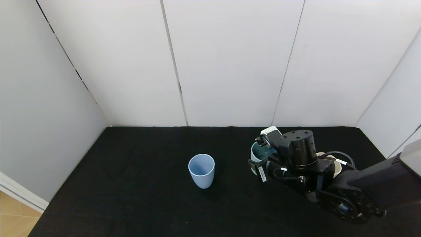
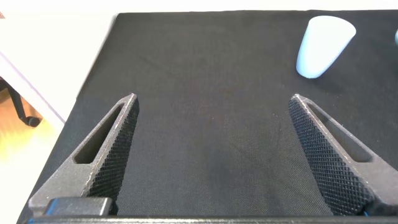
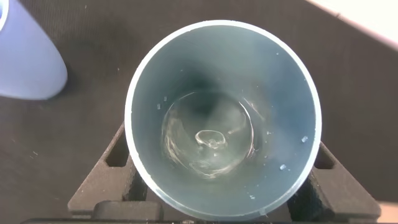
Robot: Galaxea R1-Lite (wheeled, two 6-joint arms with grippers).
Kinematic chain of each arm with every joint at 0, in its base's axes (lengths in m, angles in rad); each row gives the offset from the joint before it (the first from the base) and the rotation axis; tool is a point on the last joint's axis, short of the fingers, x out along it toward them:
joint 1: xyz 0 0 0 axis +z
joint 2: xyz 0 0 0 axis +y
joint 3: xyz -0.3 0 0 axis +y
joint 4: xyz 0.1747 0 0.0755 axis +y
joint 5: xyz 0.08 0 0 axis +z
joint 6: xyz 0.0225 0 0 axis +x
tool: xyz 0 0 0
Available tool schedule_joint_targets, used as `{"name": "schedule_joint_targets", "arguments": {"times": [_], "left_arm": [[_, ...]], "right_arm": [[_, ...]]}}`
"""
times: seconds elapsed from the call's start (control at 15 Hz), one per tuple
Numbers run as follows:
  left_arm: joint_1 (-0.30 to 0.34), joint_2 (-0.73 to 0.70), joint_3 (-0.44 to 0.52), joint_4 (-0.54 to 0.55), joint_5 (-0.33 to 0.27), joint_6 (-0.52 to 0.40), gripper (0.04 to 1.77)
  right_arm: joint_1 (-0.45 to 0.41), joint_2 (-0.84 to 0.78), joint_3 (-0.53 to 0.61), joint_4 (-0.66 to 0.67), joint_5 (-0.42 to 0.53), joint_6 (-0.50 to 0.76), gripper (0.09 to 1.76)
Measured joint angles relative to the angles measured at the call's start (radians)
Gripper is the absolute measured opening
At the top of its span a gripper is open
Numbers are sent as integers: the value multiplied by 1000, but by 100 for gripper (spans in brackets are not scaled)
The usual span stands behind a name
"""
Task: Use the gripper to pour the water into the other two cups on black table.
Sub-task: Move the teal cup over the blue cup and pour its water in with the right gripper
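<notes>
My right gripper [image 1: 258, 158] is shut on the teal-green cup [image 1: 262, 153], which is held upright above the right of the black table [image 1: 131, 197]. In the right wrist view the cup [image 3: 292, 81] fills the space between the fingers [image 3: 115, 165], with a little clear water [image 3: 211, 140] at its bottom and droplets on its wall. The light blue cup [image 1: 201, 170] stands empty at the table's middle, to the gripper's left, and shows in the right wrist view [image 3: 25, 56] too. The cream-beige cup [image 1: 338, 168] is mostly hidden behind my right arm. My left gripper [image 2: 212, 99] is open and empty above the cloth.
White wall panels [image 1: 230, 65] close the table's back and sides. The light blue cup also shows far off in the left wrist view [image 2: 323, 43]. A strip of wooden floor [image 1: 13, 217] lies beyond the table's left edge.
</notes>
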Motion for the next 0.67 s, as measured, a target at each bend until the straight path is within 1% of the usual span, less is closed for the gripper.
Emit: {"name": "schedule_joint_targets", "arguments": {"times": [0.2,0.4,0.67], "left_arm": [[0,0,0,0,0,0,172],[0,0,0,0,0,0,172],[0,0,0,0,0,0,172]], "right_arm": [[5,1,-30,15,0,-129,121],[21,8,-84,51,0,-225,121],[52,25,-215,160,-1,-252,120]]}}
